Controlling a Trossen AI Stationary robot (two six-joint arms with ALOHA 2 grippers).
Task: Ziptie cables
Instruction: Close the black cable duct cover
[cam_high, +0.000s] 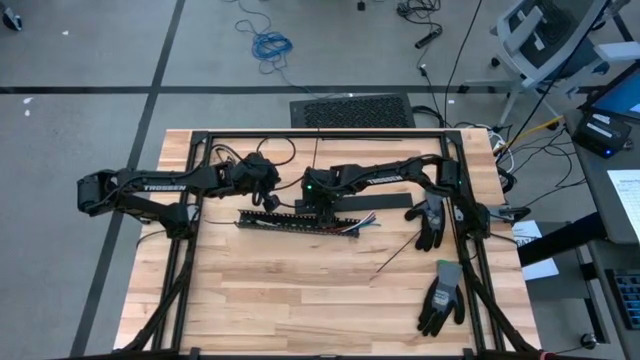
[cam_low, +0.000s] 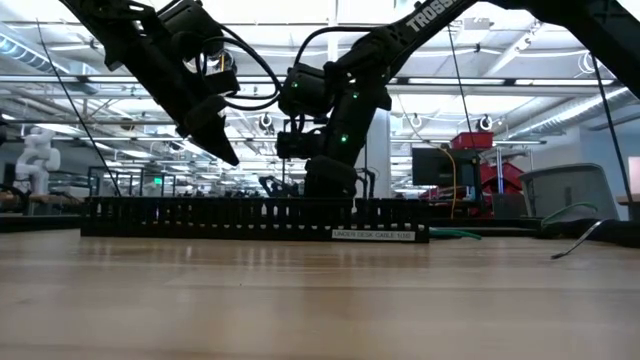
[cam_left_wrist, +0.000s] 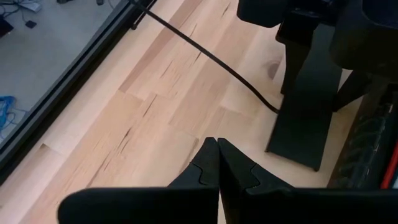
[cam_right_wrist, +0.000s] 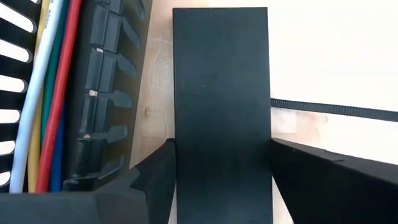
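On the left, the left gripper (cam_high: 268, 198) is hovering well above the wooden surface (cam_high: 300, 290), near the left end of the slotted black cable duct (cam_high: 300, 222), and its jaws are pressed together with nothing between them; in the left wrist view the fingertips (cam_left_wrist: 208, 163) are meeting tip to tip over bare wood. In the low view this gripper (cam_low: 222, 148) is pointing down at a slant, its tip hanging clear above the duct (cam_low: 250, 218).

Moving toward the middle, the cables (cam_high: 358, 226) are lying inside the duct, running along its length, with their coloured ends poking out at its right end. The right wrist view is showing them (cam_right_wrist: 43, 99) side by side in the channel: white, yellow, green, blue and red.

Just behind the duct, the right gripper (cam_high: 320, 200) is reaching straight down over a flat black strip (cam_high: 372, 202) that is lying parallel to the duct. Its jaws are standing apart, one on each long edge of that strip (cam_right_wrist: 221, 112), straddling it; they are gripping it.

Further right, a thin black zip tie (cam_high: 395, 257) is lying slantwise on the wood, and two dark work gloves (cam_high: 441, 297) are resting near the right edge.
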